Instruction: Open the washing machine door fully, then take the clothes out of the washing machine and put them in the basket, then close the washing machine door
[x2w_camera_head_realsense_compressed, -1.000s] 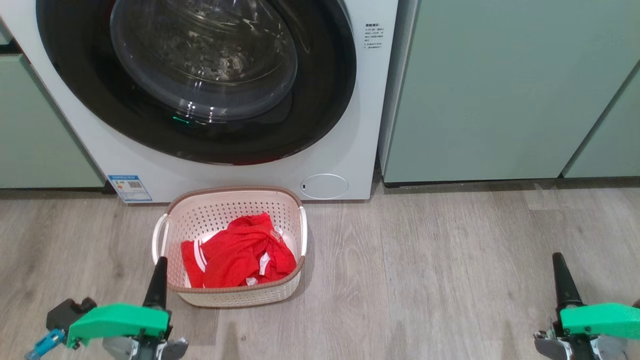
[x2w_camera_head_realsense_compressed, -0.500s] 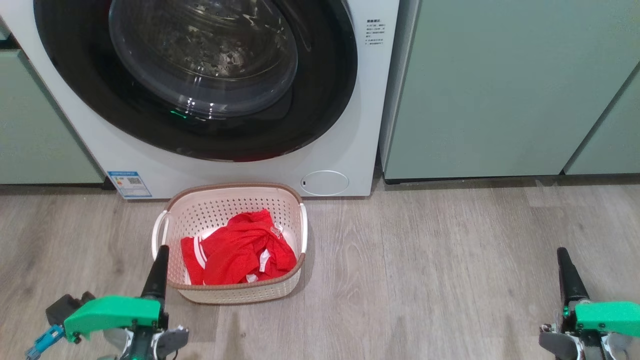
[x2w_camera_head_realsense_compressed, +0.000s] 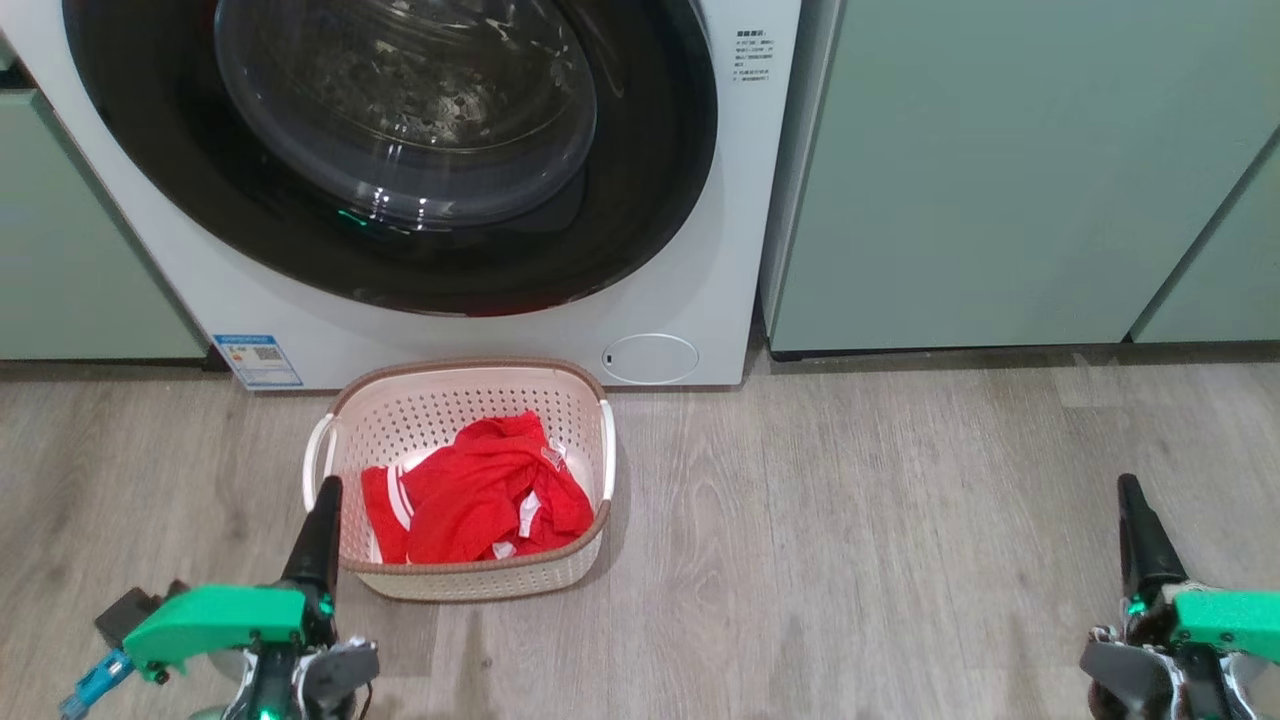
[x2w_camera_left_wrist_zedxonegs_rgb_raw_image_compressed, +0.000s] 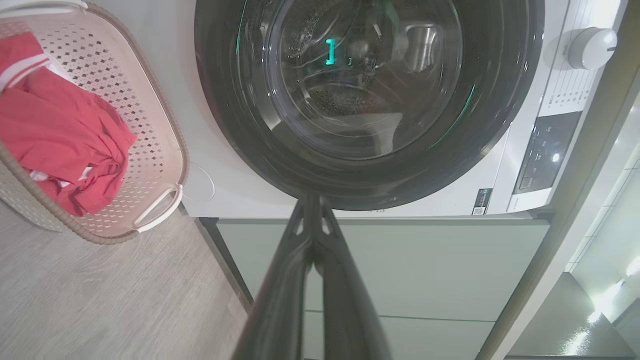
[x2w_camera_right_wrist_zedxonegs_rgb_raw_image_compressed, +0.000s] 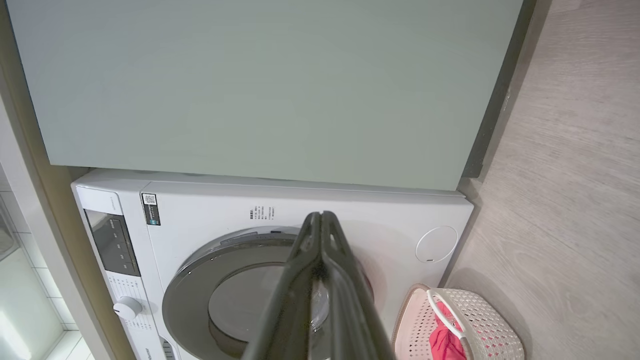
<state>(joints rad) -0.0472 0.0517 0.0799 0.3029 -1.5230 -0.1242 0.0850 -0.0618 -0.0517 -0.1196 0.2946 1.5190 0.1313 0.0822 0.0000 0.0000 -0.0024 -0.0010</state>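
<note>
Both end effectors sit slightly higher in the head view than a second ago, and the whole scene has slid up too, so the camera has tilted; the things themselves lie as they did. The left end effector (x2w_camera_head_realsense_compressed: 328, 492) hangs just beside the near left corner of the basket (x2w_camera_head_realsense_compressed: 480, 582), its fingers pressed together on nothing. The right end effector (x2w_camera_head_realsense_compressed: 1131, 492) is well apart over the wooden floor (x2w_camera_head_realsense_compressed: 850, 550), likewise pressed together and empty. The clothes (x2w_camera_head_realsense_compressed: 480, 500) lie bunched inside the basket, which stands on the floor just before the washing machine (x2w_camera_head_realsense_compressed: 725, 300). The washing machine door (x2w_camera_head_realsense_compressed: 650, 200) sits flush against the machine's front, between pale green cabinets (x2w_camera_head_realsense_compressed: 1000, 180).
</note>
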